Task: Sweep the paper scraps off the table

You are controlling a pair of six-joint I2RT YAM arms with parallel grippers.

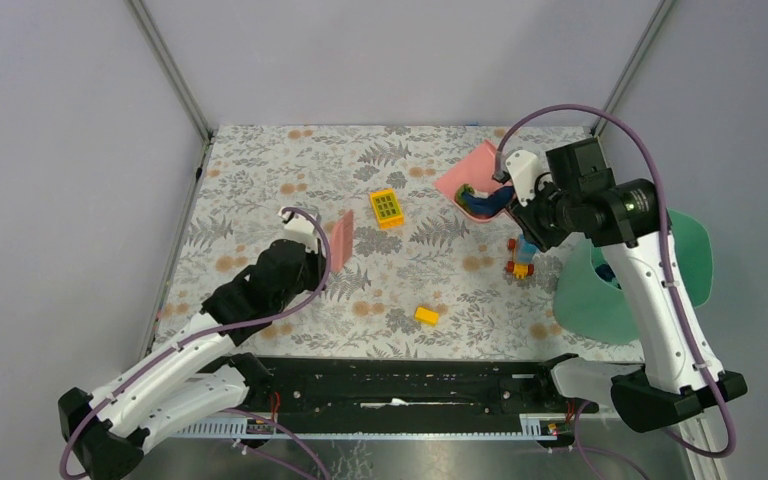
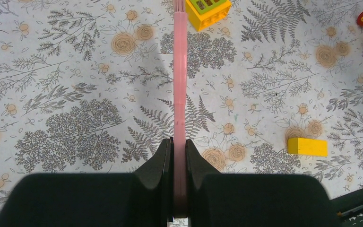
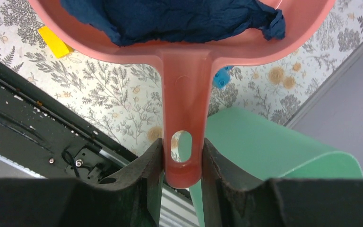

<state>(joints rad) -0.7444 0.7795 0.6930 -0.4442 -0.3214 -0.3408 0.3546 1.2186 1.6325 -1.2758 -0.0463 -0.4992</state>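
Note:
My right gripper (image 3: 182, 144) is shut on the handle of the pink dustpan (image 3: 184, 71), which is raised above the table (image 1: 260, 180) at the back right. A crumpled dark blue paper scrap (image 3: 179, 19) lies in the pan, also seen from above (image 1: 488, 202). No other scraps show on the table. My left gripper (image 2: 179, 144) is shut on the pink brush (image 2: 180, 71), seen edge-on and held over the left middle of the table (image 1: 342, 238).
A yellow block with a green top (image 1: 387, 208) sits mid-table and a small yellow block (image 1: 426, 315) nearer the front. A toy with red wheels (image 1: 520, 265) stands below the dustpan. The green bin stands at the right edge. A black rail (image 1: 400, 385) runs along the front.

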